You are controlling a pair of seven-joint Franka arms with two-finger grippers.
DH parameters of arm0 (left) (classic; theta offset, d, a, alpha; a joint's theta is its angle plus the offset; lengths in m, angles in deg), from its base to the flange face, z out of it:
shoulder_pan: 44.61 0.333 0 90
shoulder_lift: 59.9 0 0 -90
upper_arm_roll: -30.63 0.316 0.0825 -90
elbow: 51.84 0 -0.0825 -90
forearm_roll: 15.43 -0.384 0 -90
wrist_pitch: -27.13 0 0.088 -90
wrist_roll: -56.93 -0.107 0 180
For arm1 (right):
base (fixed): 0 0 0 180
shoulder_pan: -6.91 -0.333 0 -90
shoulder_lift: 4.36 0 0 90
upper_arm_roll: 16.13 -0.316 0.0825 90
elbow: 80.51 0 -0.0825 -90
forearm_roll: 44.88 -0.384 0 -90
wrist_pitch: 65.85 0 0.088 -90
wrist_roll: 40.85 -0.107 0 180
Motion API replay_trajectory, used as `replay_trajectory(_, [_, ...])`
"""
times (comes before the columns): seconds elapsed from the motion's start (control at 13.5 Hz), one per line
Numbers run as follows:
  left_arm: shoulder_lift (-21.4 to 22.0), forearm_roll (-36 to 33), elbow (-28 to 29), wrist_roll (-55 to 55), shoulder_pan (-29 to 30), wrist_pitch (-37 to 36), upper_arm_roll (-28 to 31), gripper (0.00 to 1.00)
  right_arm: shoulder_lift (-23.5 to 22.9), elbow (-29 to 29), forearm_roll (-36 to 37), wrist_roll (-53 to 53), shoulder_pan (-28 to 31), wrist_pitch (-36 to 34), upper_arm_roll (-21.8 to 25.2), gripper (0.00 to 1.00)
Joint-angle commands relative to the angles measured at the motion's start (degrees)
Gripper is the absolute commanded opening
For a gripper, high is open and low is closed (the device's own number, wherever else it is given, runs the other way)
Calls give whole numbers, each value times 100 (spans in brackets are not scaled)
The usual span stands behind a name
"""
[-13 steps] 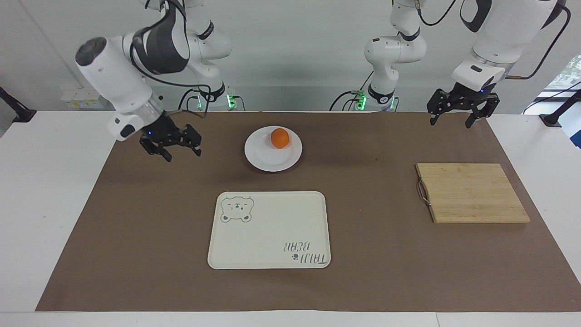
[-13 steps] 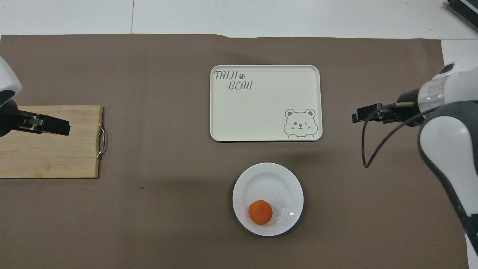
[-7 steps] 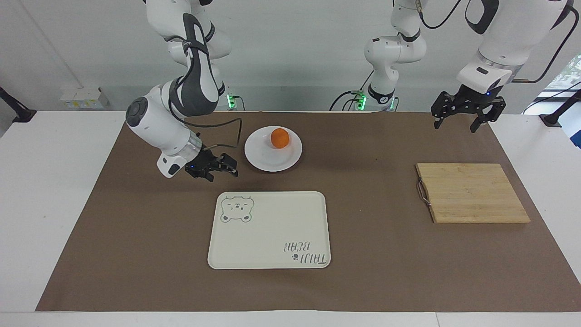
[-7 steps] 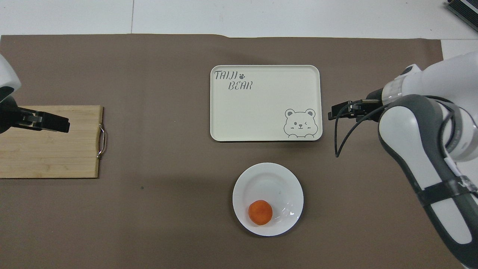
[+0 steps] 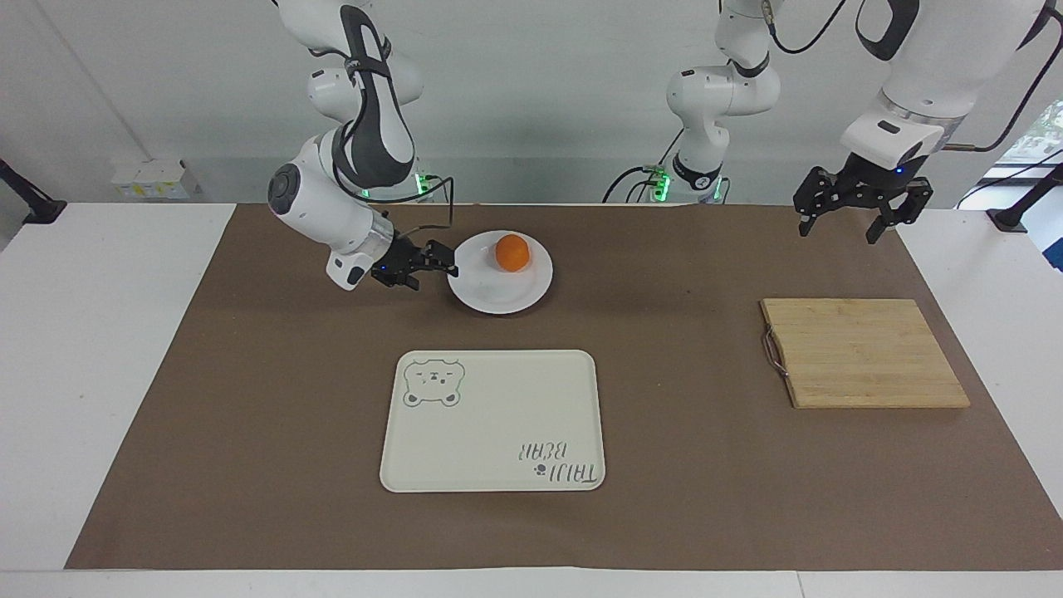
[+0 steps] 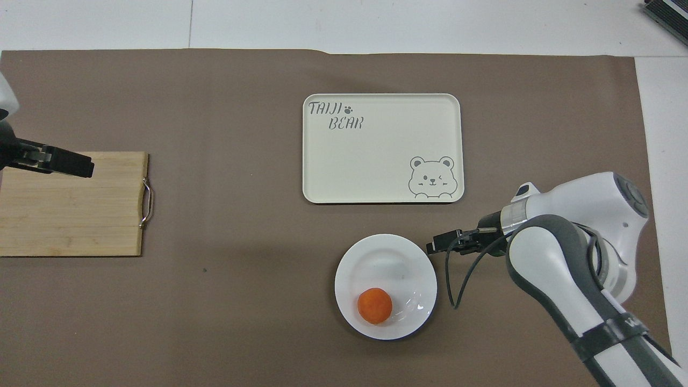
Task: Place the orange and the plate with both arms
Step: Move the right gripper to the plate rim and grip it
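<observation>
The orange (image 5: 512, 252) lies in the white plate (image 5: 498, 292) on the brown mat, on the part of the plate nearest the robots; both also show in the overhead view, the orange (image 6: 374, 305) and the plate (image 6: 392, 258). My right gripper (image 5: 447, 261) is low, turned sideways and open, its tips near the plate's rim on the side toward the right arm's end; I cannot tell if it touches. It also shows in the overhead view (image 6: 431, 248). My left gripper (image 5: 859, 218) is open and empty, raised over the cutting board (image 6: 70, 215).
A cream tray with a bear drawing (image 5: 498, 415) lies farther from the robots than the plate. A wooden cutting board (image 5: 864, 353) with a metal handle lies toward the left arm's end. The brown mat (image 5: 681, 457) covers most of the table.
My right gripper has swung down and in from the right arm's end of the mat toward the plate's rim. The left gripper has barely shifted. Plate and orange have not moved.
</observation>
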Motion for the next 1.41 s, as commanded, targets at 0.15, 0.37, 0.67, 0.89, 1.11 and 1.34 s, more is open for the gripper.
replay_trajectory(0.15, [5,0,-122,175,74,-445,67,100,399,792,-432,616,-80,202,-5,100])
replay_trajectory(0.37, [13,8,-131,324,74,-568,67,100,399,1003,-432,906,-71,307,-5,100])
replay_trajectory(0.67, [39,114,-105,439,161,-622,76,100,355,1179,-659,1038,-80,360,-5,100])
replay_trajectory(0.89, [66,105,-87,404,144,-613,50,100,408,1469,-1056,1039,-386,622,-5,100])
replay_trajectory(1.11, [66,105,-87,421,161,-595,50,100,408,1636,-1074,1056,-414,694,-5,100])
replay_trajectory(1.34, [66,105,-87,421,170,-586,50,100,487,1750,-1091,1056,-423,703,-5,100])
